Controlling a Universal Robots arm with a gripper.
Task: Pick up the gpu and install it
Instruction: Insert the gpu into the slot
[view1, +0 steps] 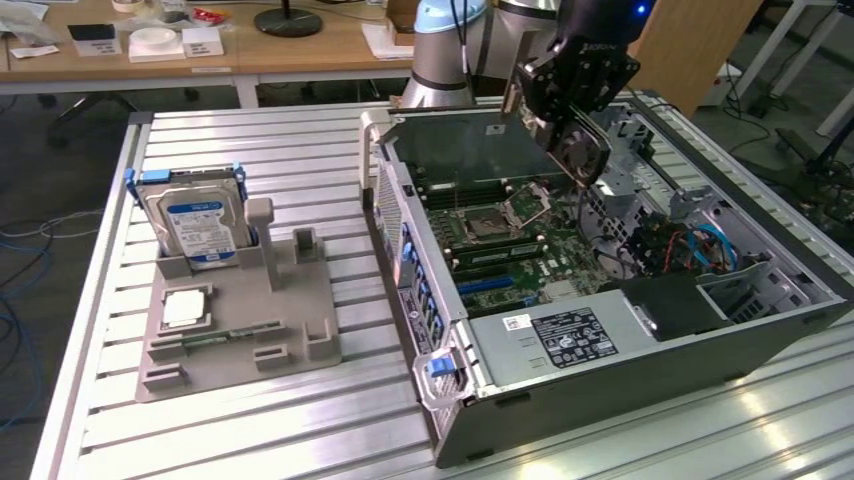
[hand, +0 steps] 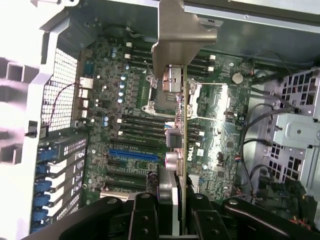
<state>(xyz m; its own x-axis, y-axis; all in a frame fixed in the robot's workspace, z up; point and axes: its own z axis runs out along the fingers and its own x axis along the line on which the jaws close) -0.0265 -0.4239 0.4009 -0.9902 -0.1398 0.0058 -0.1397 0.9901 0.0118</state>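
The gpu (view1: 467, 148) is a thin flat card with a dark greenish face, hanging tilted above the open computer case (view1: 627, 385). My gripper (view1: 566, 138) is shut on the card's middle. In the wrist view the gpu (hand: 184, 125) runs edge-on away from my gripper (hand: 172, 202), with its grey metal bracket (hand: 179, 35) at the far end. The black fingers (hand: 145, 215) press on both sides of the card. Beneath it lies the motherboard (hand: 125, 120) with a blue slot (hand: 132, 154). The card is clear of the board.
A grey fixture (view1: 234, 320) on the slatted table holds an upright hard drive (view1: 198, 215), a processor (view1: 183, 308) and a memory stick (view1: 220, 338). Inside the case are a power supply (view1: 561, 335), blue cables (view1: 707, 245) and drive cages (hand: 295, 130). A wooden desk (view1: 267, 50) stands behind.
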